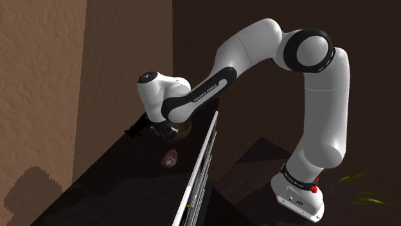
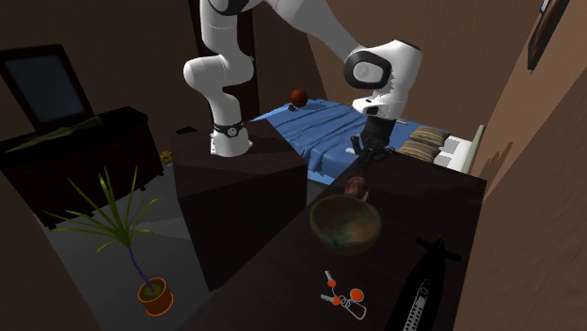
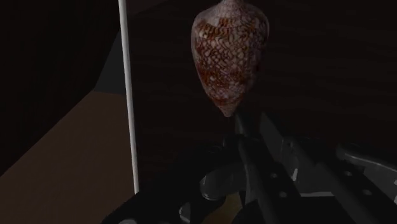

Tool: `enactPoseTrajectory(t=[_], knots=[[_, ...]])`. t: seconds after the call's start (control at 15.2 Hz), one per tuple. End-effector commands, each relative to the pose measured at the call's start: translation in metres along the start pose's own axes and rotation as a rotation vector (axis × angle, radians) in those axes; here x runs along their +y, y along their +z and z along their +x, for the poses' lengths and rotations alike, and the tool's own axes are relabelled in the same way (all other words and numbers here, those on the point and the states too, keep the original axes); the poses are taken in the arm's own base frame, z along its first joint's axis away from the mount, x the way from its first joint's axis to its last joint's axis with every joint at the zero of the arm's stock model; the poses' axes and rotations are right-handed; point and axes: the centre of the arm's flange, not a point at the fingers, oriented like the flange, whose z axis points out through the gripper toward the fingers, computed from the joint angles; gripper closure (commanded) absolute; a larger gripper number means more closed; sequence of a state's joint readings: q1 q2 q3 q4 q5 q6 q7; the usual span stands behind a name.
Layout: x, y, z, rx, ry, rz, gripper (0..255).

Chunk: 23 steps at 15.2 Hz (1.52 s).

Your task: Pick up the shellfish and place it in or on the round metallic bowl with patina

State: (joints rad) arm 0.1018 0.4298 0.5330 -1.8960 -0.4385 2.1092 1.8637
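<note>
One shell (image 3: pixel 229 54) lies on the table (image 2: pixel 452 216) just beside the one bowl (image 2: pixel 344 235), outside it. The one gripper (image 2: pixel 363 165) hangs over the shell, near the bowl; whether it is spread or pressed together, I cannot tell.

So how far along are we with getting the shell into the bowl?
Nothing is finished yet. The mottled shell lies on the dark table beside the greenish bowl, which looks empty. In hand: the gripper hangs just above the shell. Left: grasp, lift, carry over the bowl, release.
</note>
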Motion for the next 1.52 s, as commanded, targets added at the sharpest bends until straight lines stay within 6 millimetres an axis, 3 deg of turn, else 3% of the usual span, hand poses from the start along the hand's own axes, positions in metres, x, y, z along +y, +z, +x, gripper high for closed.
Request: enactPoseTrajectory(t=[0.0,0.13,0.2,0.26,0.73,1.25,1.45], knots=[[0.001,-0.011,0.002,0.0,0.0,0.0,255],[0.002,-0.021,0.004,0.0,0.0,0.0,255],[0.001,-0.015,0.003,0.0,0.0,0.0,255],[0.001,-0.015,0.003,0.0,0.0,0.0,0],[0.022,0.074,0.01,-0.11,-0.21,-0.023,0],[0.025,0.118,0.006,-0.118,-0.225,-0.024,0],[0.025,0.121,0.006,-0.118,-0.225,-0.024,0]])
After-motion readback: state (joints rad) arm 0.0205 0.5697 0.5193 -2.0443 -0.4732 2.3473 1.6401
